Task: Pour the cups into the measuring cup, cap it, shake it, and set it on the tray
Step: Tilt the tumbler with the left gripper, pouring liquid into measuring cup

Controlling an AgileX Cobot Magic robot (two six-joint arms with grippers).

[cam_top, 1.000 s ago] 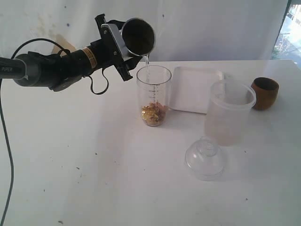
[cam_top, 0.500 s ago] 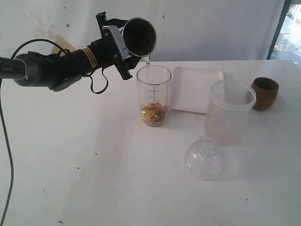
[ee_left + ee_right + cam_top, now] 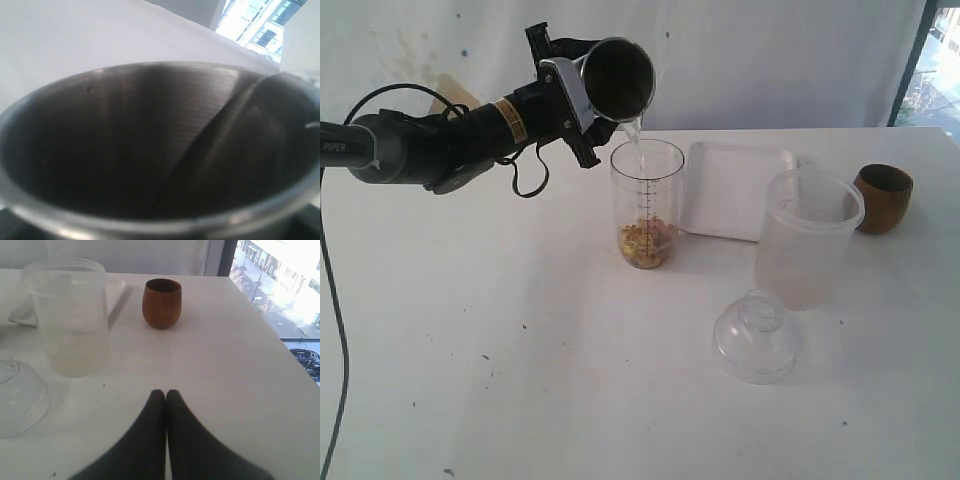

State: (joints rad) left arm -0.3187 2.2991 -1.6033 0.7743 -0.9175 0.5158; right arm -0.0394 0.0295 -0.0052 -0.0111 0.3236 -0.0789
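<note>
The left gripper (image 3: 578, 110) held the tapered shiny steel tumbler (image 3: 617, 78) clamped between its jaws, tipped hard over so that its mouth faced down toward the tall narrow clear measuring cup with the black printed scale (image 3: 647, 205). A thin clear stream (image 3: 638, 140) ran from the tumbler's lip into the cylinder, which stood upright on the white table (image 3: 520, 350) just beside the shallow white rectangular tray (image 3: 735, 190). Yellowish bits (image 3: 646, 243) lay at the cylinder's bottom. In the left wrist view the tumbler's dark inside (image 3: 150, 150) filled the picture.

The right gripper (image 3: 165, 394) rested low over the table with its jaws pressed together and nothing between them. Ahead of it stood the short rounded reddish-brown wooden cup (image 3: 161, 303), upright, near the wide frosted plastic container (image 3: 70, 315). A clear domed lid (image 3: 757, 335) sat on the table in front of that container.

The step in hand looked to be a later pour, likely close to its end given how far the tumbler was tipped. Next the tumbler would need righting and setting down clear of the cylinder, with capping, shaking and placing on the tray all yet to come
</note>
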